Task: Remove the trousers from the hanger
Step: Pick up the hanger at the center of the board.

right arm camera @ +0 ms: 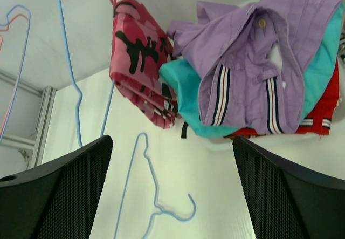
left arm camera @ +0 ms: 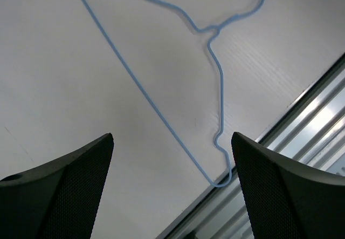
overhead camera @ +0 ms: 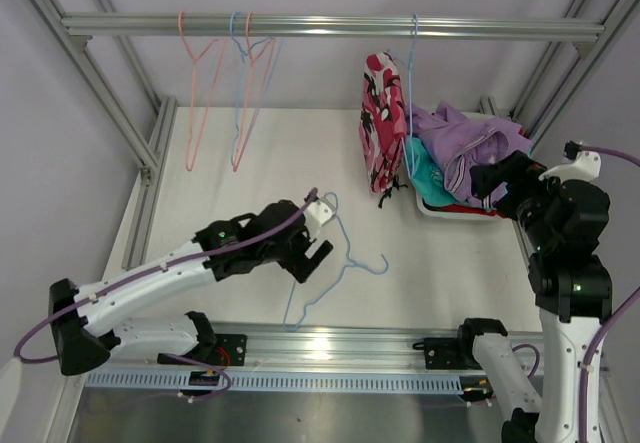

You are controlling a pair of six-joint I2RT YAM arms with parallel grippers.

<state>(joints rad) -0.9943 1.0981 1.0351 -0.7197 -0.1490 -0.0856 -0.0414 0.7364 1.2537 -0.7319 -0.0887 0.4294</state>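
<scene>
The left jaws stand wide apart and empty over bare table (overhead camera: pixel 440 273). A blue hanger (left arm camera: pixel 221 104) lies flat ahead of them, its tip at the table's metal edge strip (left arm camera: pixel 302 115). The right jaws also gape empty. Ahead of them the lilac trousers (right arm camera: pixel 253 61) top the teal (right arm camera: pixel 186 93) and red (right arm camera: pixel 323 104) pairs in a heap. To the heap's left the camouflage trousers (right arm camera: pixel 137 72) hang from the rail (overhead camera: pixel 330 26).
</scene>
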